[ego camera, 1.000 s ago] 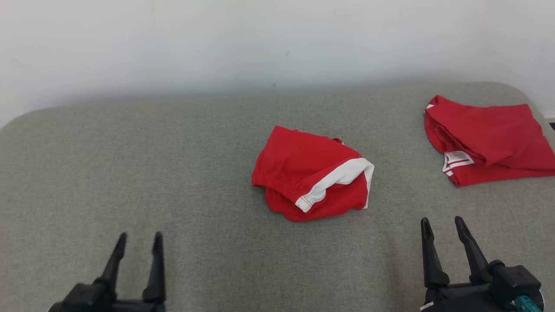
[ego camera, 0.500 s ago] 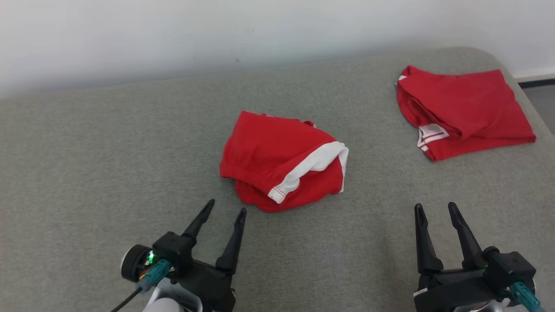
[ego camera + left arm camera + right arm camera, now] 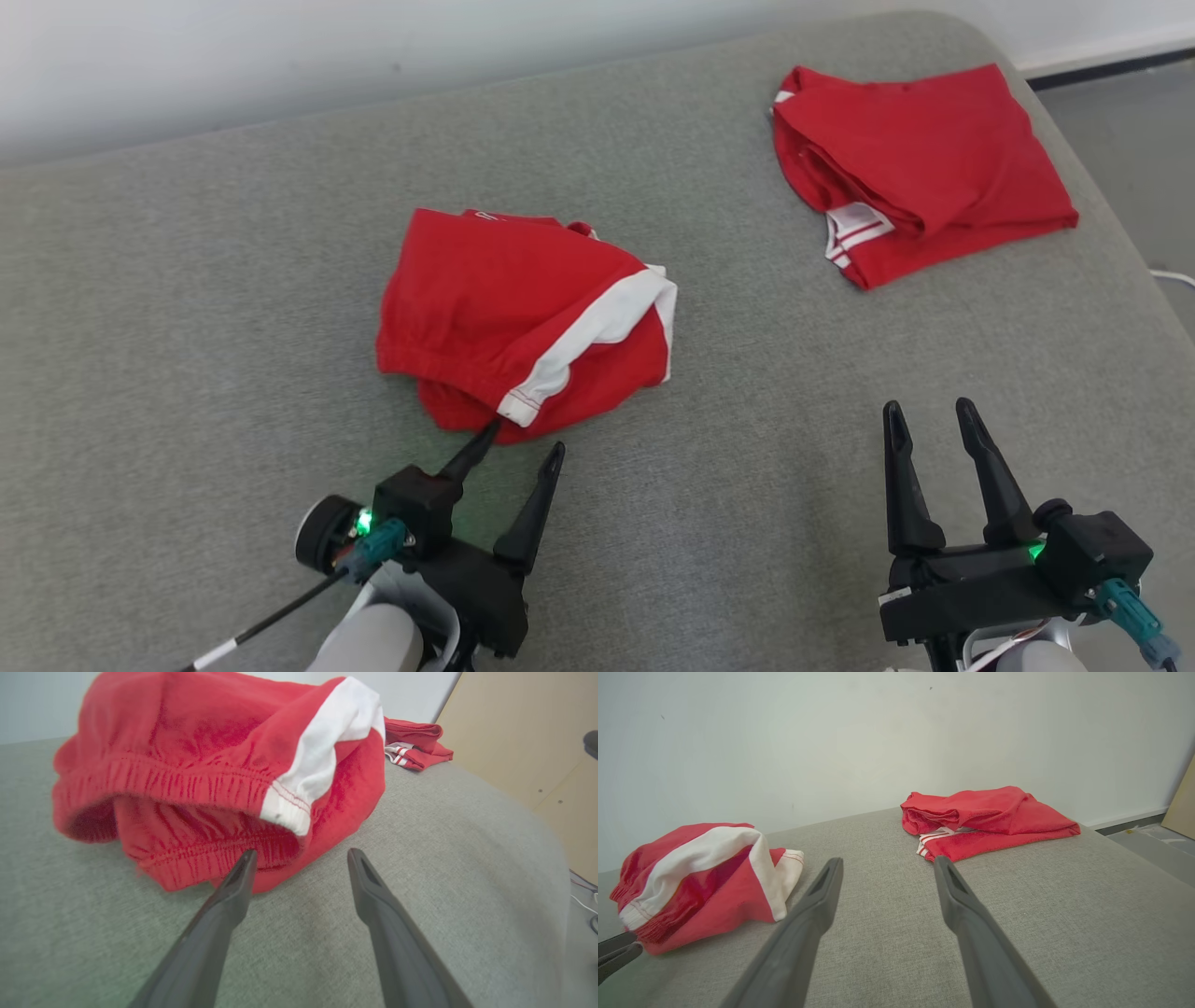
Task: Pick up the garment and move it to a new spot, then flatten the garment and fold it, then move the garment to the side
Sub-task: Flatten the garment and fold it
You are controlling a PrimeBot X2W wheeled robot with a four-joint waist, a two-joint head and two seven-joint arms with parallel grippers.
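The garment (image 3: 504,308), red shorts with a white side stripe and a gathered elastic waistband, lies crumpled in a loose heap at the middle of the grey cloth-covered table (image 3: 187,327), waistband toward the near edge. A second red garment (image 3: 920,159) with thin white stripes lies folded at the far right corner, well apart from the first. A pale wall (image 3: 280,56) runs behind the table; nothing lies between the hands and the shorts. The left hand (image 3: 524,440) sits low at the garment's near hem, fingers spread apart, one tip at the red waistband, the other over bare cloth; whether it touches is unclear. The right hand (image 3: 927,406) hovers near right, fingers apart and empty, pointing far
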